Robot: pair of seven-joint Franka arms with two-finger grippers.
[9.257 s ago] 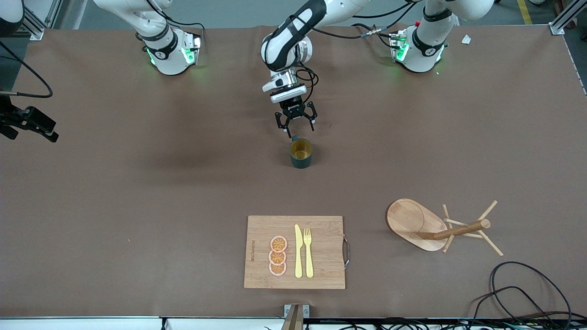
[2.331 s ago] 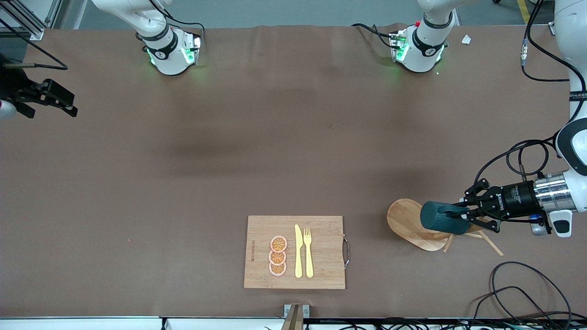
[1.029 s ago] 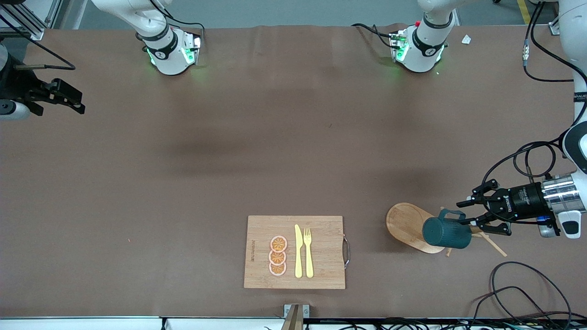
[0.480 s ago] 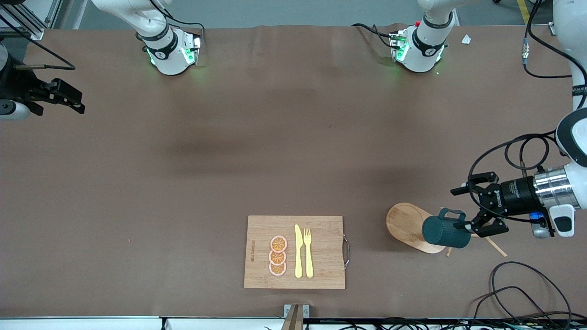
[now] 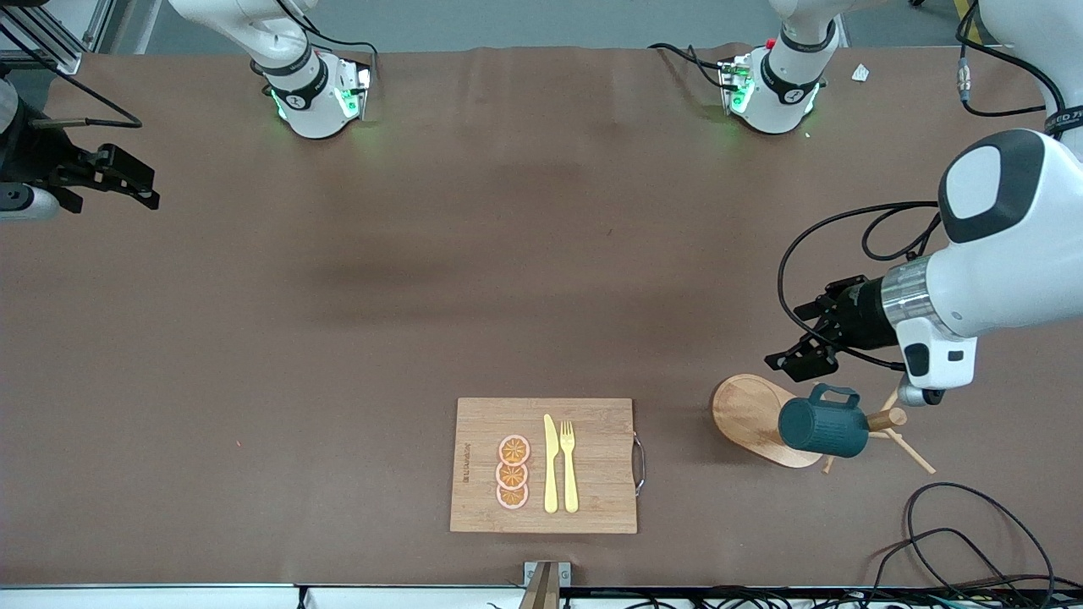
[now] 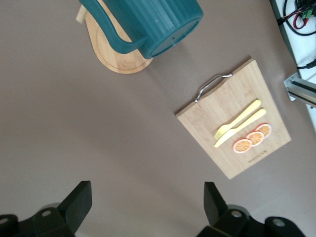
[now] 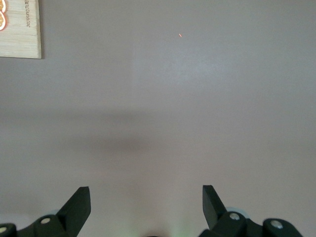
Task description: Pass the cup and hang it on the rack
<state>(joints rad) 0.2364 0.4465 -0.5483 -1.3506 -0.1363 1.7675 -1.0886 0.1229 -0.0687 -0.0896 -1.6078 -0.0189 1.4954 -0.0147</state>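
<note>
Dark teal ribbed cup (image 5: pixel 822 428) hanging on the light wooden peg rack (image 5: pixel 761 419) toward the left arm's end of the table, left gripper (image 5: pixel 799 347) spread wide and empty over the bare table beside the rack, right gripper (image 5: pixel 101 176) waiting, fingers wide apart, holding nothing

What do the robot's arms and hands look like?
Both arms are glossy white with dark grey joint patches and black cables looping along them. Their bases glow green. The left arm has a silver metal wrist ring. The left hand and the right hand are black, each with two stubby black fingers.
</note>
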